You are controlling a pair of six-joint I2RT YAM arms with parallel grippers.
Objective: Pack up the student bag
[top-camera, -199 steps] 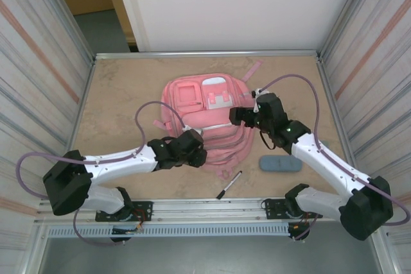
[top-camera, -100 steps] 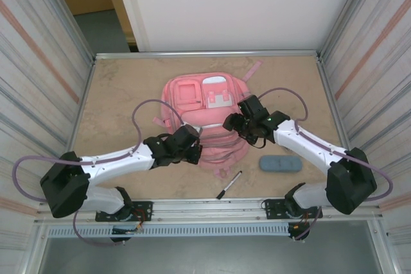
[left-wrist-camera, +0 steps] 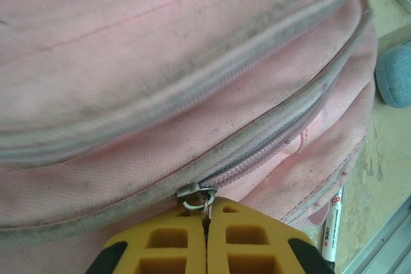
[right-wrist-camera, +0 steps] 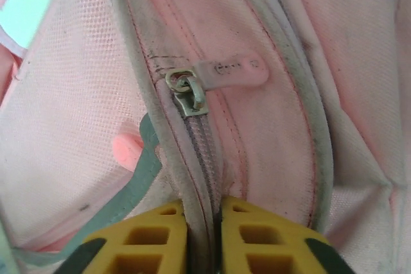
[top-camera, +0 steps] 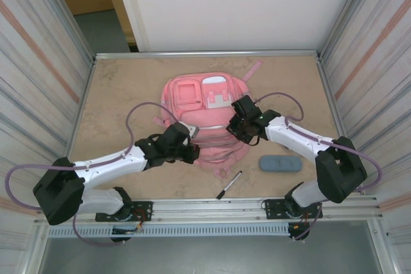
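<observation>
Left fingers [left-wrist-camera: 167,248] pressed together on a metal zip pull [left-wrist-camera: 196,196], right fingers [right-wrist-camera: 151,235] pinching a zip track [right-wrist-camera: 204,158], both on the student bag [top-camera: 204,115].
The bag lies flat mid-counter [top-camera: 115,107], pockets up; a pen [top-camera: 229,185] and a grey-blue case [top-camera: 280,163] lie near its front edge.

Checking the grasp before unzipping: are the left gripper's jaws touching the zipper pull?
Touching. Left wrist view: the left gripper is closed, the zipper pull of the student bag pinched between the tips of its jaws.

grey case [left-wrist-camera: 393,78] cut by right edge, marker [left-wrist-camera: 331,217] partly behind student bag [left-wrist-camera: 160,62]
</observation>
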